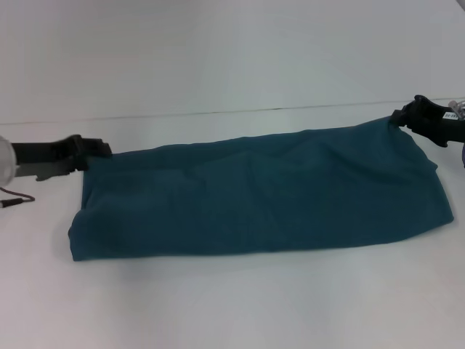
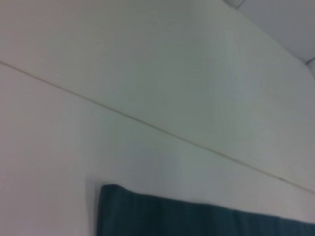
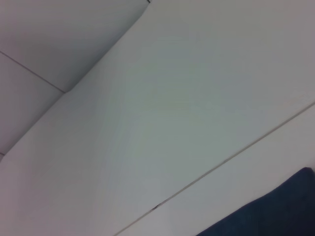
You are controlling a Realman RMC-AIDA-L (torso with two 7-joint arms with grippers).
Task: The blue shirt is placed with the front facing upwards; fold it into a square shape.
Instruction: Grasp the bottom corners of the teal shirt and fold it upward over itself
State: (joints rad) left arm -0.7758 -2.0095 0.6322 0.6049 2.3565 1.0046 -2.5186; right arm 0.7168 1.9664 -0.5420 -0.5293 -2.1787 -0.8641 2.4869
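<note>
The blue shirt lies on the white table as a long, wide band running left to right, with no lettering showing. My left gripper sits at the band's far left corner, partly open at the cloth there. My right gripper is at the far right corner, where the cloth is drawn up into a point between its fingers. In the left wrist view only a corner of the shirt shows. The right wrist view likewise holds just an edge of the shirt. Neither wrist view shows any fingers.
A thin seam crosses the white table behind the shirt. A dark cable trails from the left arm near the left edge. Bare white surface lies in front of the shirt and behind it.
</note>
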